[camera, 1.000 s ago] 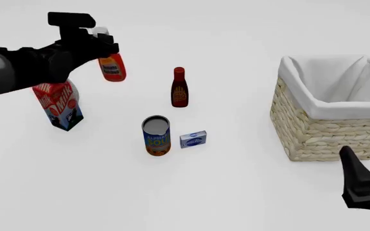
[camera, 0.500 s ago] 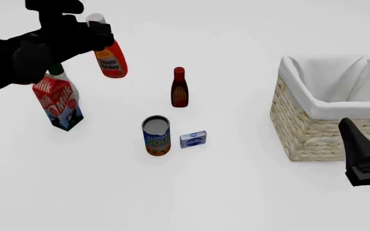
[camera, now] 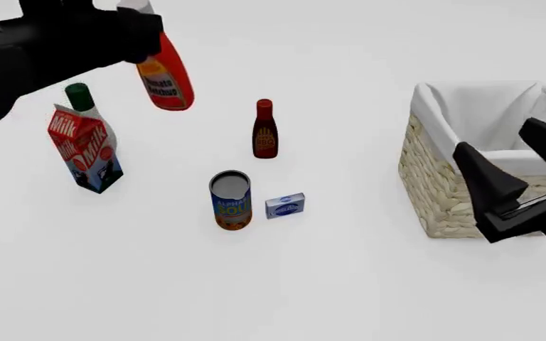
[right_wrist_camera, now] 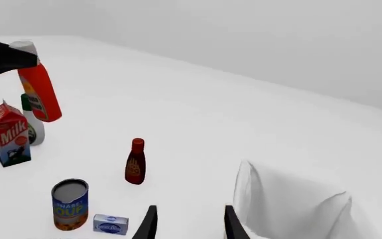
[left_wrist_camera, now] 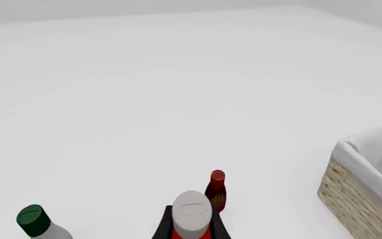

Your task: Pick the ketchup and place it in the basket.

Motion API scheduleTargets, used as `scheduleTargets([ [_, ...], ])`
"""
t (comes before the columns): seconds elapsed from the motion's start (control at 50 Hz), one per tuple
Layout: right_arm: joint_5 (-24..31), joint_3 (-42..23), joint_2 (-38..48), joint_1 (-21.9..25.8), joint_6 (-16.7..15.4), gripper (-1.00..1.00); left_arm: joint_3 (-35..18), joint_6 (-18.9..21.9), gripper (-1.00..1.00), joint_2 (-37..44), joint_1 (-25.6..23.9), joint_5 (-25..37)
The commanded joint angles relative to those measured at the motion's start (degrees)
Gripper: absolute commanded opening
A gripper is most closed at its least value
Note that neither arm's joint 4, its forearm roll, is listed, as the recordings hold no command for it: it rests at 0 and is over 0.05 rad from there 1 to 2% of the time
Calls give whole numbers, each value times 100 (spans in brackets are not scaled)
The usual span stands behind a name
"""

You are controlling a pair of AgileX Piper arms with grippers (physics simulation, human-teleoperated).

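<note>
The ketchup [camera: 166, 79], a red-orange bottle with a white-grey cap, hangs tilted in the air above the table's far left. My left gripper [camera: 133, 30] is shut on its neck just below the cap. Looking along the left wrist, the cap [left_wrist_camera: 192, 211] fills the gap between the left gripper's [left_wrist_camera: 192, 225] fingers. The wicker basket [camera: 443, 186] with its white lining stands at the right, well away from the ketchup. In front of the basket's near side my right gripper [camera: 491, 136] is raised and open, holding nothing. In the right wrist view, the ketchup [right_wrist_camera: 40, 90] and the basket [right_wrist_camera: 290, 206] lie beyond the right gripper [right_wrist_camera: 189, 221].
Below the ketchup stand a milk carton [camera: 85, 149] and a green-capped white bottle [camera: 80, 96]. A maroon bottle [camera: 264, 130] with a red cap stands mid-table. Nearer me are a soup can [camera: 230, 199] and a small blue box [camera: 284, 206].
My left gripper has lifted the ketchup higher and slightly right. My right gripper has risen from the lower right corner up in front of the basket.
</note>
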Motion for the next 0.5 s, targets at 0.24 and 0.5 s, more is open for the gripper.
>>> scheduleTargets([
  [0.24,-281,-836,1354,1027,-293,100,-136,113,-100,-498,-543,589],
  [0.5,-140,-1377,1791,1605,-250,100,-164,97,-100,-677,-1032,800],
])
